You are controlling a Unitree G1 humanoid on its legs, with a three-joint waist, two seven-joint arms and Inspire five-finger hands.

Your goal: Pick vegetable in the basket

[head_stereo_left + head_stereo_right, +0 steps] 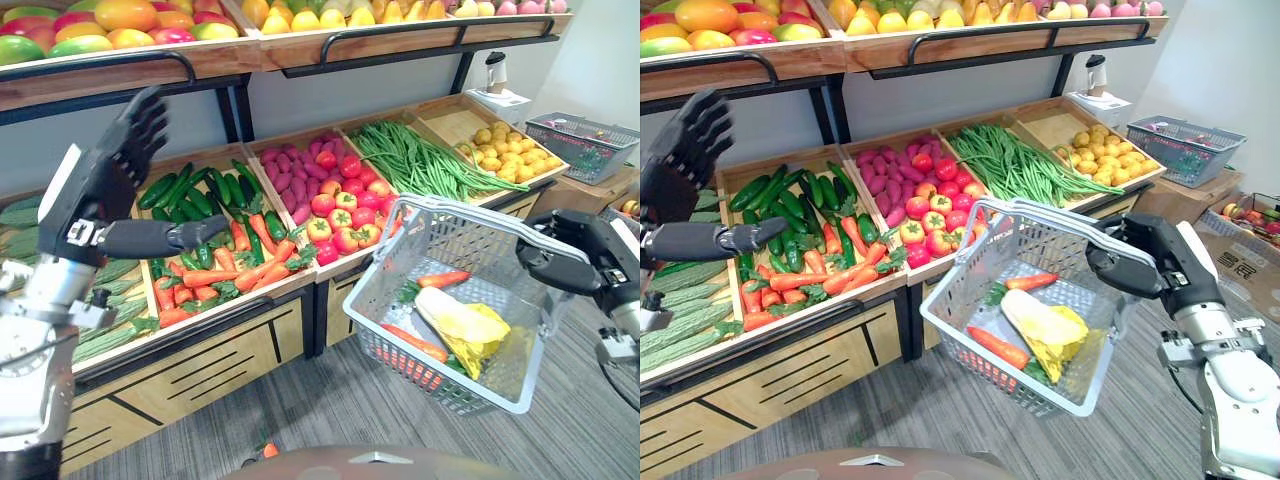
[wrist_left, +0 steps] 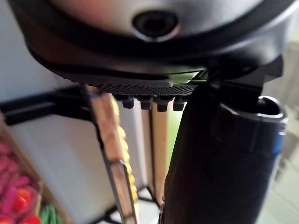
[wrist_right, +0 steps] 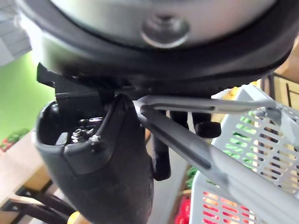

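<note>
The grey basket (image 1: 385, 275) hangs tilted in front of the produce stand, above the floor, carried by the right hand (image 1: 1145, 262) at the basket's right side. In the right wrist view that hand's fingers (image 3: 161, 154) are curled round the two grey handles (image 3: 187, 149). Inside the basket lie a carrot (image 1: 415, 343) at its near side, a pale yellow leafy vegetable (image 1: 455, 320) in the middle and another carrot (image 1: 443, 279) at its far side. Well to the left of the basket the left hand (image 1: 110, 170) is raised with fingers straight and spread, thumb out, holding nothing. Just behind and left of the basket a bin of loose carrots (image 1: 230, 270) sits with cucumbers (image 1: 190, 190) beyond them. Directly behind the basket are tomatoes (image 1: 345, 215) and purple roots (image 1: 295, 165), with green beans (image 1: 420, 160) further right. Far behind the basket an upper shelf (image 1: 200, 62) holds mangoes (image 1: 100, 25), and to the far right a second grey basket (image 1: 585, 140) rests on a box.
</note>
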